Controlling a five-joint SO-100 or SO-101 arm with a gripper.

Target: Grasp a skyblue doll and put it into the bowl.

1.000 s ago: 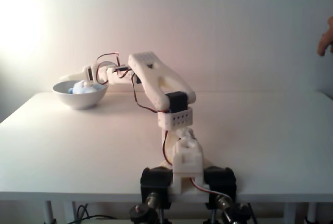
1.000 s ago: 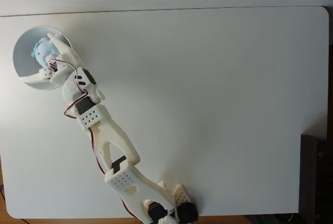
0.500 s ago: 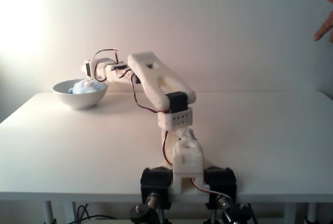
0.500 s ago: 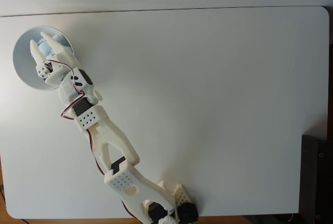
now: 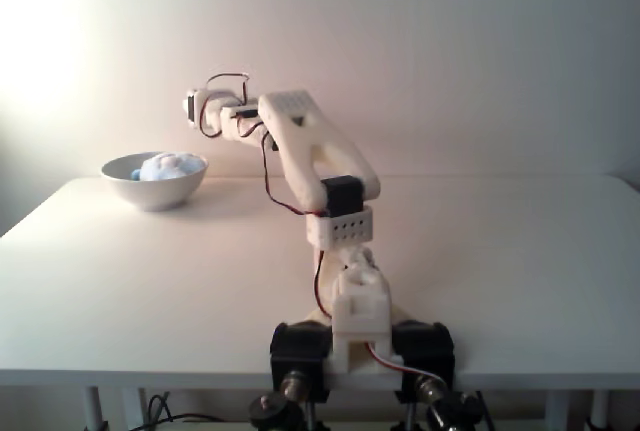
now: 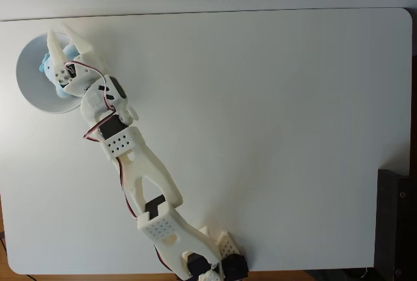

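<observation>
The skyblue doll (image 5: 171, 165) lies inside the bowl (image 5: 152, 191), its rounded top rising just above the rim in the side-on fixed view; in the fixed view from above, a patch of the same doll (image 6: 47, 66) shows at the bowl's (image 6: 32, 92) nine-o'clock side, the rest being hidden beneath the arm's wrist. The bowl stands at the far corner of the white surface (image 6: 260, 131), at about ten o'clock from the arm's base in the view from above. The fingers (image 6: 73, 41) are spread apart and hold nothing; midway between their tips lies the gripper (image 6: 60, 40), over the bowl's twelve-to-one-o'clock rim. From that point the doll lies toward seven o'clock and below. In the side-on view the wrist end of the arm (image 5: 215, 111) is raised clear of the bowl, at about one o'clock from the doll, with open air between them. The doll is a rounded lump with no evident long axis. Judged from this arrangement, the placing step is complete, and what remains is a withdrawal of the arm along its own line, toward five o'clock in the view from above. Since the fingers stand apart from both doll and rim, that retreat seems unlikely to disturb either.
</observation>
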